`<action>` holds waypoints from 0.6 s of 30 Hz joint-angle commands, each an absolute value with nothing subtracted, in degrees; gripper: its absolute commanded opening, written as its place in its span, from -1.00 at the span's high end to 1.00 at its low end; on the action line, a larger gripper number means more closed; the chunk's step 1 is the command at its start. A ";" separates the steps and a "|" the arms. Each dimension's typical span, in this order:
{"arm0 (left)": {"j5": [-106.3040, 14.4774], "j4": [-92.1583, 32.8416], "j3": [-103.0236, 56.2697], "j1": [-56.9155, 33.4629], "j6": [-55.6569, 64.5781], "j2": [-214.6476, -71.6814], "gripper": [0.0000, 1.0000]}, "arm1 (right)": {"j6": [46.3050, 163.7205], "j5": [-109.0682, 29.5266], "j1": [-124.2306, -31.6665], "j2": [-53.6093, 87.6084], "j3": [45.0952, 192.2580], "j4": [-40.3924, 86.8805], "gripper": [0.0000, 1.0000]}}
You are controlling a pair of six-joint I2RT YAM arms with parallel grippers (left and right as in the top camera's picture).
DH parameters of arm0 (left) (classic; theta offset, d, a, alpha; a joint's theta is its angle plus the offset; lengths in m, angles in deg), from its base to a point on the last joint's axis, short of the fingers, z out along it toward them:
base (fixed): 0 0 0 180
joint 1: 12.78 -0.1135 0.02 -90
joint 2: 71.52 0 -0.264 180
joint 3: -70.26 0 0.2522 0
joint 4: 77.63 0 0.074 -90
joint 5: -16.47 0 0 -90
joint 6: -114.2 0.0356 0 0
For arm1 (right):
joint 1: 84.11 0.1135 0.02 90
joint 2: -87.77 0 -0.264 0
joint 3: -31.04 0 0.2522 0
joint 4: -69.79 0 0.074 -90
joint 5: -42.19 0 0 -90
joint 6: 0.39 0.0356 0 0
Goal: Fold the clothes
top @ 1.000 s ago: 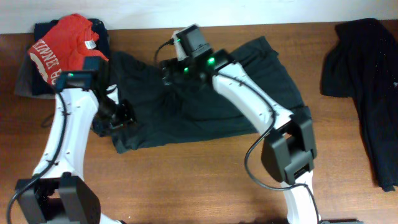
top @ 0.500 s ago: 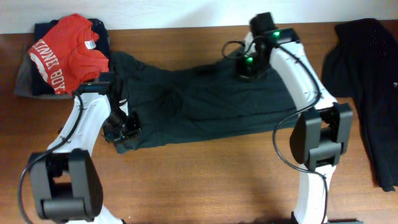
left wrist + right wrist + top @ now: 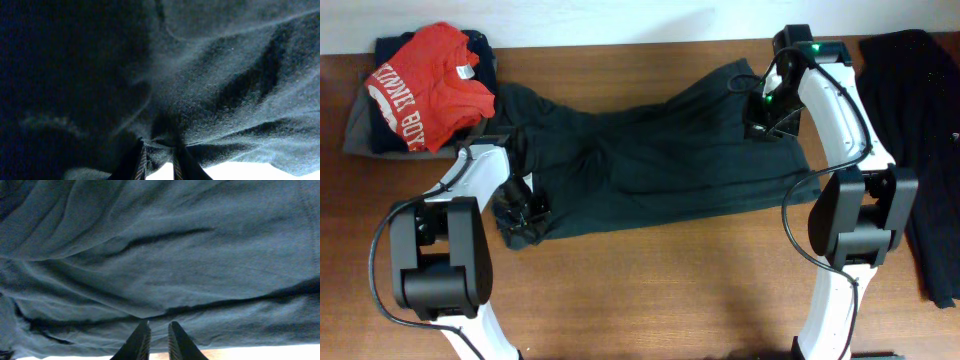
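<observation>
Fabric of black T-shirt point(image 3: 650, 165) fills wrist views: my left gripper point(image 3: 158, 161) pinches fold; right gripper point(image 3: 157, 340) narrow, grip unclear; overhead shows both grippers.

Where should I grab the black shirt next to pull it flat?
Take the black shirt by its free near-right corner, coming in low from the right: that edge lies flat on bare table, while the left end is bunched.

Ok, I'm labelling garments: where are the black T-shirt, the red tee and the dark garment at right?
black T-shirt point(image 3: 650, 165), overhead view, middle of body
red tee point(image 3: 445, 75), overhead view, plain red middle
dark garment point(image 3: 905, 100), overhead view, upper part
</observation>
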State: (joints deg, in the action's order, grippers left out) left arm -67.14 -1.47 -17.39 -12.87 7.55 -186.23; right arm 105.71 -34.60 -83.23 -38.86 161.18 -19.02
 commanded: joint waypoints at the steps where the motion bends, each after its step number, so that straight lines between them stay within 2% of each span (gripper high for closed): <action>1: -74.39 -0.69 -16.84 -15.34 8.41 -188.09 0.62 | 104.84 -37.75 -82.96 -38.81 162.18 -19.23 0.63; 10: -79.59 6.20 -18.07 -22.16 7.55 -188.07 0.61 | 104.86 -39.50 -82.96 -38.83 162.07 -19.41 0.59; 18: -79.70 10.55 -24.10 -22.25 7.55 -188.00 0.58 | 104.88 -39.52 -82.96 -38.83 162.07 -19.15 0.57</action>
State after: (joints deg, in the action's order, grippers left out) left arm -78.41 9.30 -20.43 -22.71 7.53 -187.35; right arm 105.41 -38.54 -83.23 -38.86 161.18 -19.19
